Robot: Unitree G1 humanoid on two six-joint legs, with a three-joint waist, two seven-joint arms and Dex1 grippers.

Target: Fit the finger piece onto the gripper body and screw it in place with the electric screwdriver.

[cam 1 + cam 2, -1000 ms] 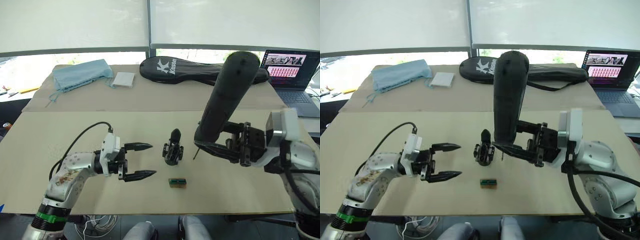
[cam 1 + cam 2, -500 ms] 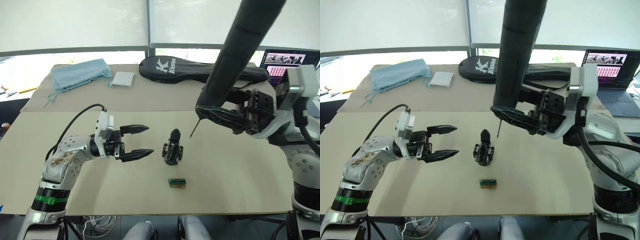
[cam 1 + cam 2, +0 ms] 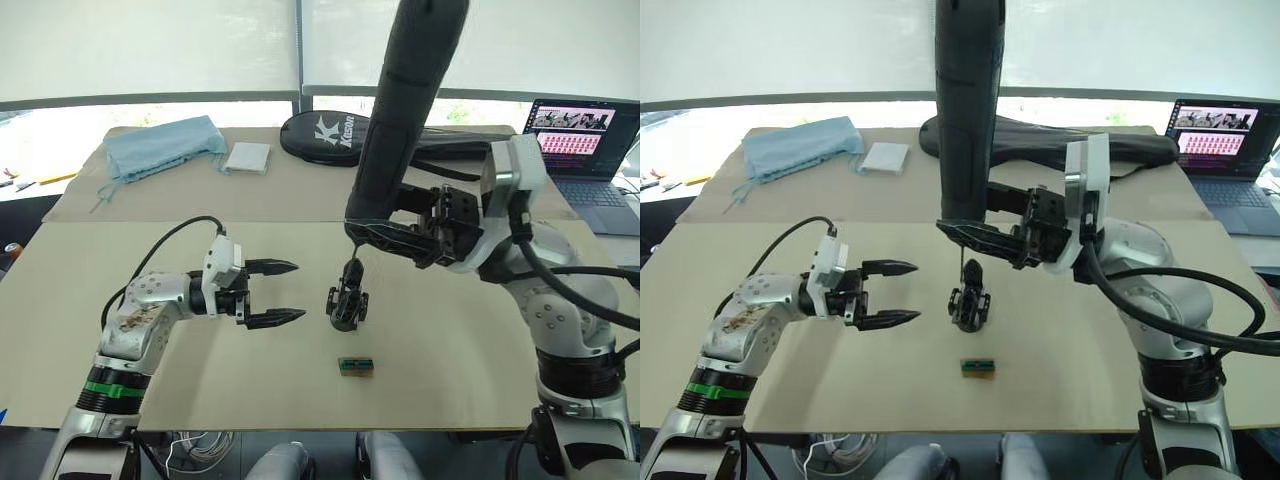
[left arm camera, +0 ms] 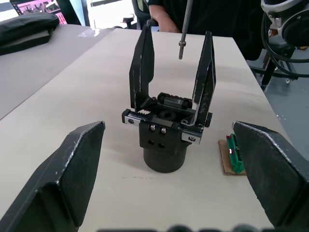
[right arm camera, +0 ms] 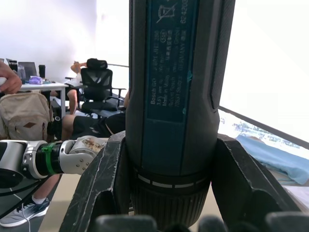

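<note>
Right gripper (image 3: 975, 238) clamps electric screwdriver (image 3: 967, 110) upright – bit above gripper body (image 3: 969, 301), left gripper (image 3: 902, 294) wide apart beside it

The black electric screwdriver (image 3: 968, 110) stands upright, bit just above the two-fingered gripper body (image 3: 969, 300) on the table.

Count: one gripper body (image 3: 347, 302), one electric screwdriver (image 3: 400, 110), one small green box (image 3: 355, 366), one racket bag (image 3: 400, 138), one blue cloth (image 3: 160, 146), one white pad (image 3: 247, 158), one laptop (image 3: 590, 160).
</note>
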